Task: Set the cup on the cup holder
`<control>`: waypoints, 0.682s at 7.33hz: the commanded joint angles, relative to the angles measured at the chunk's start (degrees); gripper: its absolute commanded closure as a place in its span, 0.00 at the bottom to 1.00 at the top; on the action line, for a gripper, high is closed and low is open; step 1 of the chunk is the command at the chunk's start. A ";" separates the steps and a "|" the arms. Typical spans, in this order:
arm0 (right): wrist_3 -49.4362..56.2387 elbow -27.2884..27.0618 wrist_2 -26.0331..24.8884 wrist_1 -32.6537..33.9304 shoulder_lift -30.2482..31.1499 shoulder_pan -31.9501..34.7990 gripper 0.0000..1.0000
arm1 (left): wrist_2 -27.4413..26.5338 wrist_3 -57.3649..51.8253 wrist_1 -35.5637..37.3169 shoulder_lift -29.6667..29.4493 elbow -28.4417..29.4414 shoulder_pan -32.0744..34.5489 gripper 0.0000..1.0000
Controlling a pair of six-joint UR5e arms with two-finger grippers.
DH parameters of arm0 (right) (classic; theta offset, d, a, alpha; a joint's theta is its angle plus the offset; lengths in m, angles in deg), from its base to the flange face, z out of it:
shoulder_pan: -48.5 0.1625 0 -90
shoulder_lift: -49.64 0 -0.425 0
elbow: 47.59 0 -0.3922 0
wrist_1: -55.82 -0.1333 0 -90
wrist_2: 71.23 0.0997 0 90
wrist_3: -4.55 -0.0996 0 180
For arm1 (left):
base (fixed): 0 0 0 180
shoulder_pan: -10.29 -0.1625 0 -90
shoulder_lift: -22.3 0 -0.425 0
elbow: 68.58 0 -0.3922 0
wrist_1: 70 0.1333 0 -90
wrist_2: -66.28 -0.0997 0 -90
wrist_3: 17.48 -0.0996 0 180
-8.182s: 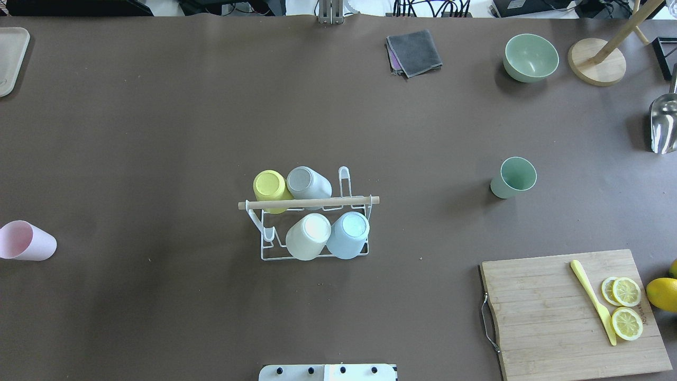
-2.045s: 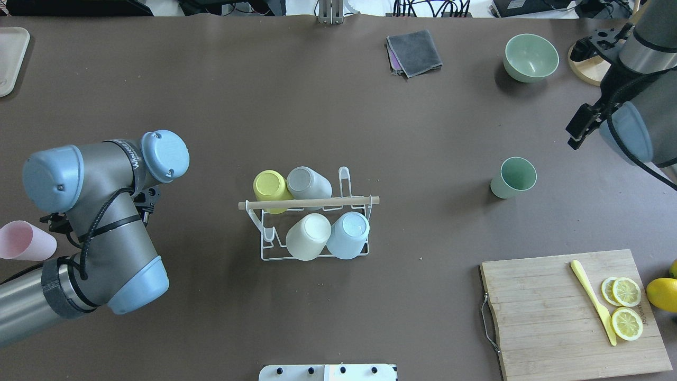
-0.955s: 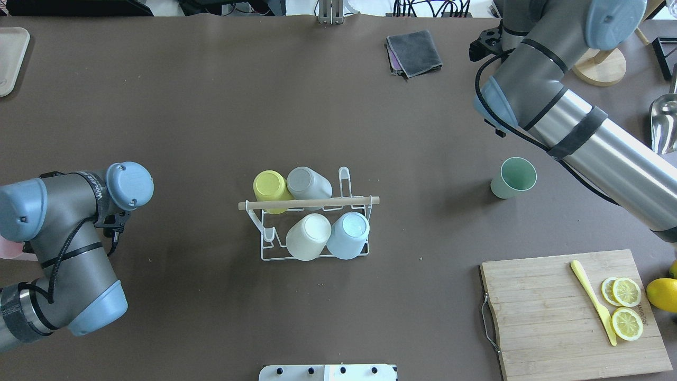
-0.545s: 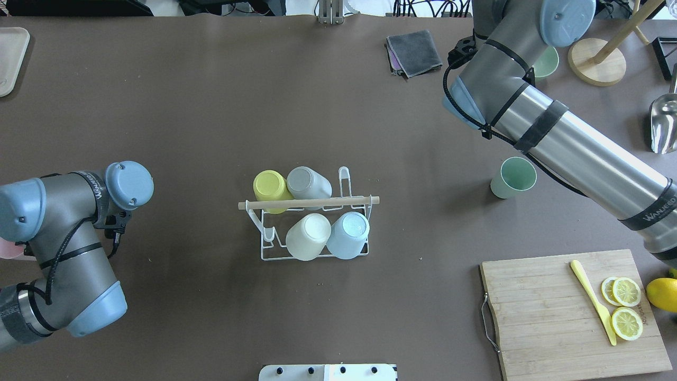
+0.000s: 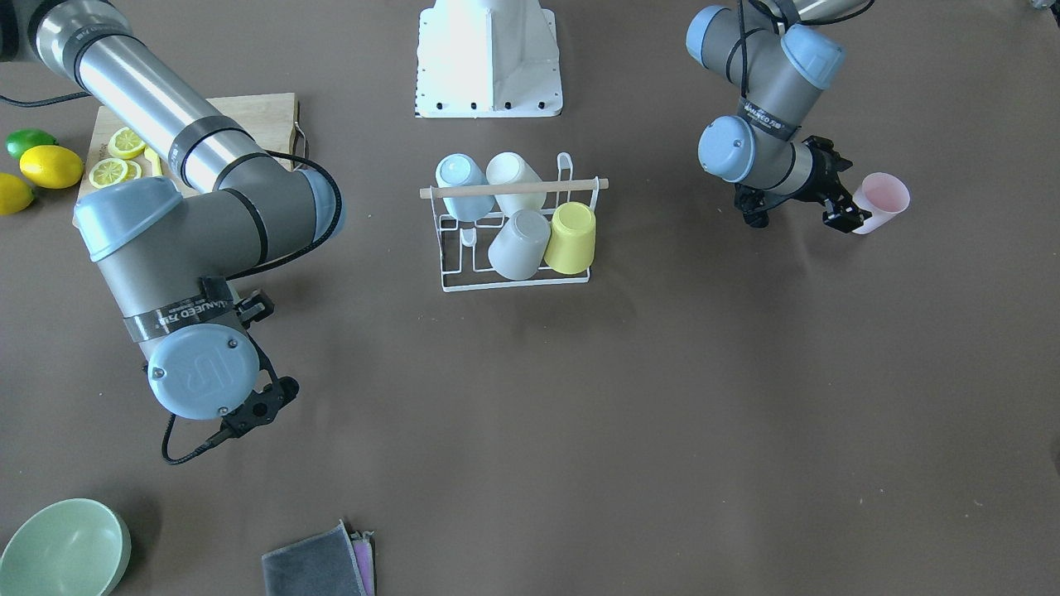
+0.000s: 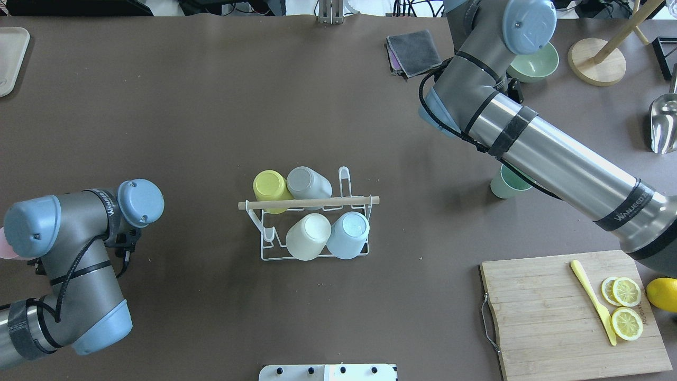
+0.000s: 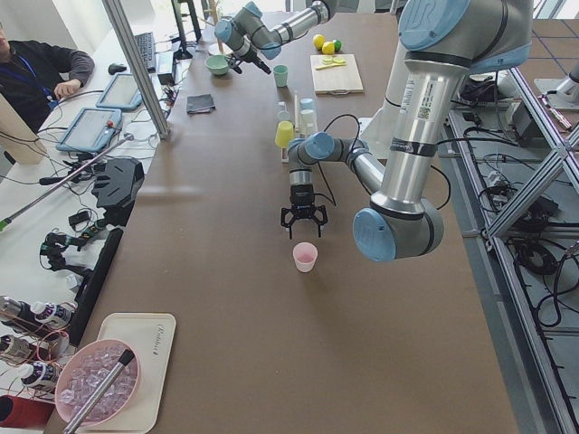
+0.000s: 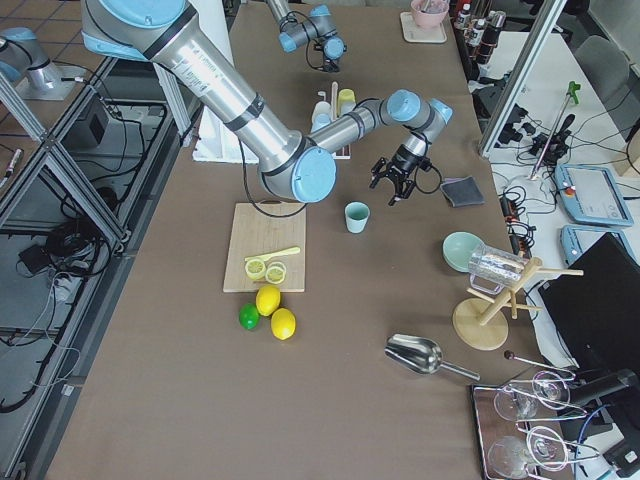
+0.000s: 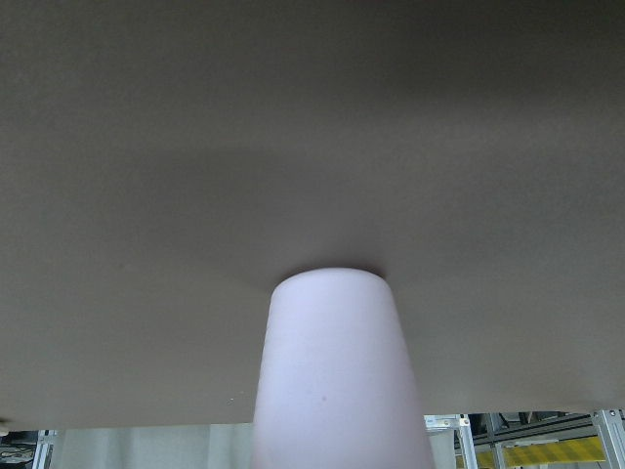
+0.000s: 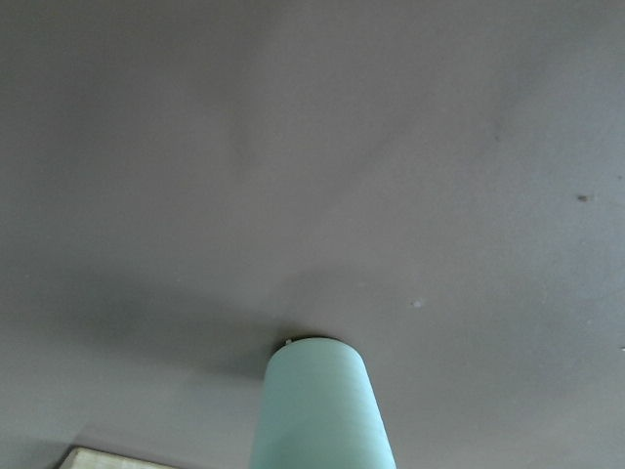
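- Your left gripper [image 7: 304,230] hangs with jaws spread, the pink cup [image 7: 305,257] upright just ahead of it.
- Your right gripper [image 8: 393,186] hovers near the green cup [image 8: 356,217]; its jaws are wide open.

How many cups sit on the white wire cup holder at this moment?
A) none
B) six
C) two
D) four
D: the cup holder carries the yellow cup, the grey cup, the cream cup and the light blue cup, while the pink cup and the green cup stand on the table, apart from it.
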 commanded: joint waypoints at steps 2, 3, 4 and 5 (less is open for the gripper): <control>1.02 3.17 -3.14 1.84 -0.72 -3.06 0.00 | 0.01 2.17 -0.28 0.12 2.11 -1.96 0.01; 3.38 5.71 -4.18 1.84 -1.59 -3.50 0.00 | -0.17 2.17 -0.37 0.30 2.20 -1.96 0.01; 4.54 7.82 -6.11 1.93 -3.26 -4.72 0.00 | -0.25 2.08 -0.89 0.48 2.81 -1.96 0.02; 6.55 8.54 -7.17 1.84 -3.27 -4.82 0.00 | -0.43 2.08 -2.37 0.48 3.94 -1.96 0.02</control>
